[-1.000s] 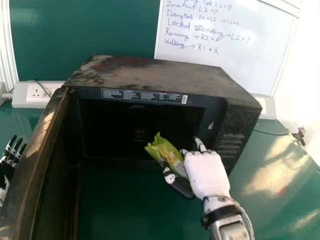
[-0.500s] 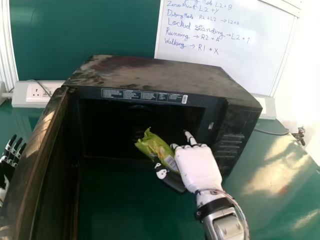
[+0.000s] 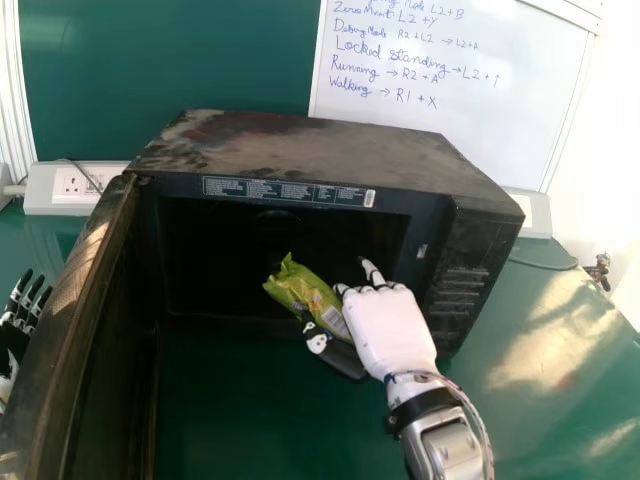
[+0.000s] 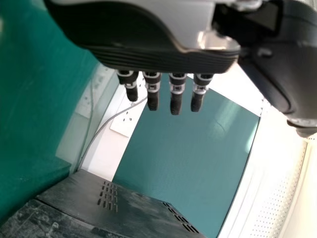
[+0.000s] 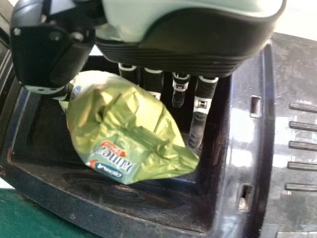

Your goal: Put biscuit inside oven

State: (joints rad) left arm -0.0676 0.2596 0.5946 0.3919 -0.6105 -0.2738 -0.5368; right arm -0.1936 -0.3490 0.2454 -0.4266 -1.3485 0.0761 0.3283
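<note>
My right hand is in front of the oven's open cavity, with its thumb and some fingers closed round the green biscuit packet; one finger sticks out straighter. The packet's far end points left, toward the dark cavity. From the right wrist view, the biscuit packet sits between the thumb and fingers of the right hand, over the oven's opening. The left hand is idle at the far left, outside the door; in the left wrist view the left hand has straight fingers.
The oven door stands wide open on the left side, its edge toward me. The oven's vented front panel is just right of the right hand. Green table lies around the oven; a wall socket box and a whiteboard are behind.
My right hand has moved left and slightly upward with the packet, bringing it further before the cavity's opening. The left hand and the oven have stayed put.
</note>
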